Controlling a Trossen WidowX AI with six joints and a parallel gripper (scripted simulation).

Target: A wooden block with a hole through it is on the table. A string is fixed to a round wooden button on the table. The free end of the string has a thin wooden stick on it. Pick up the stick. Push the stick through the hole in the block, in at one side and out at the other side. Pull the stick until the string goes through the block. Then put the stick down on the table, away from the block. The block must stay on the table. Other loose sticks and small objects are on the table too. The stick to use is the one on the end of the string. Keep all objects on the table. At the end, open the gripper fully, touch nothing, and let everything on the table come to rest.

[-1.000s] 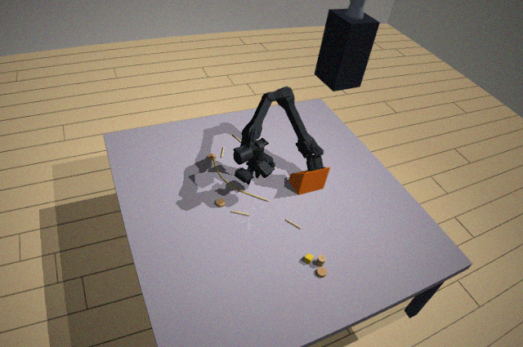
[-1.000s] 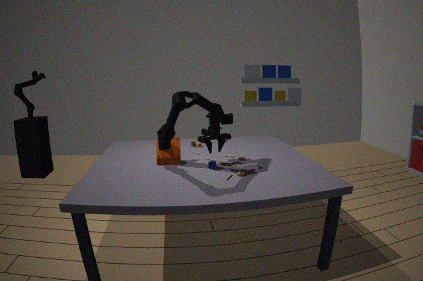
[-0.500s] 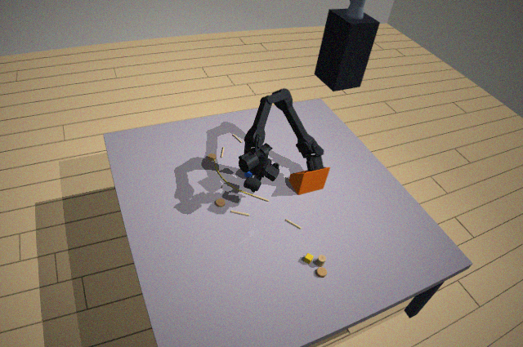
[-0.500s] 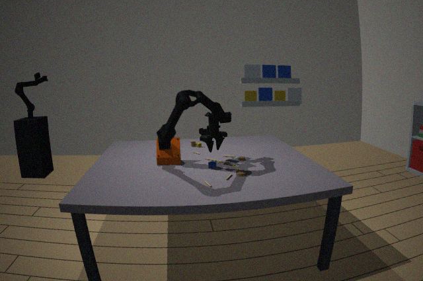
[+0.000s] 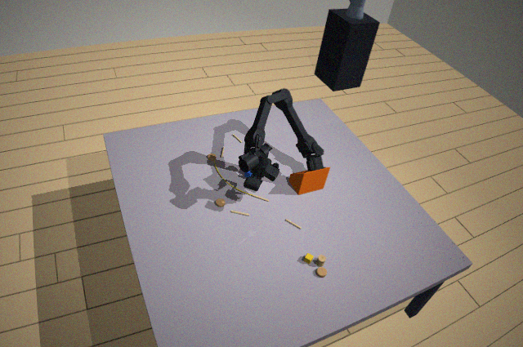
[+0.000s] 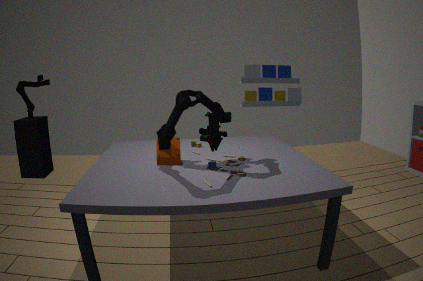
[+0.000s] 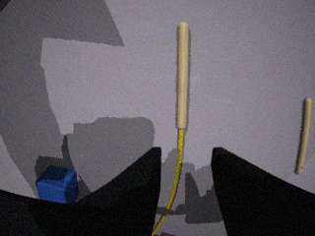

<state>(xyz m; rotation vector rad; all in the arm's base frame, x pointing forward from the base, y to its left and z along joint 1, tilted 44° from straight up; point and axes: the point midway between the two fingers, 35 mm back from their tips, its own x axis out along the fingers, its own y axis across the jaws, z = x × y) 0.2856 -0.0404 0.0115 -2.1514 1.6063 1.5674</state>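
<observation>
The stick [image 5: 260,197] [image 6: 211,160] [image 7: 182,74] on the string's end lies flat on the table. Its yellow string [image 5: 219,175] [image 7: 178,167] curves away to a round wooden button [image 5: 211,157] [image 6: 241,174]. A small blue block [image 5: 248,174] [image 6: 212,164] [image 7: 58,186] sits on the table beside the string, at the lower left in the wrist view; no hole shows in it. My gripper [image 6: 214,149] [image 7: 187,155] points down above the table, partly open and empty. In the wrist view its fingertips stand either side of the string, just below the stick's string end.
Loose sticks [image 5: 239,212] [image 5: 292,224] [image 5: 237,138] [image 5: 222,152] lie around; one [image 7: 304,135] is at the right in the wrist view. A loose button [image 5: 220,202] is near the string. A yellow cube [image 5: 308,258], a cylinder [image 5: 320,260] and a disc [image 5: 321,272] stand farther off.
</observation>
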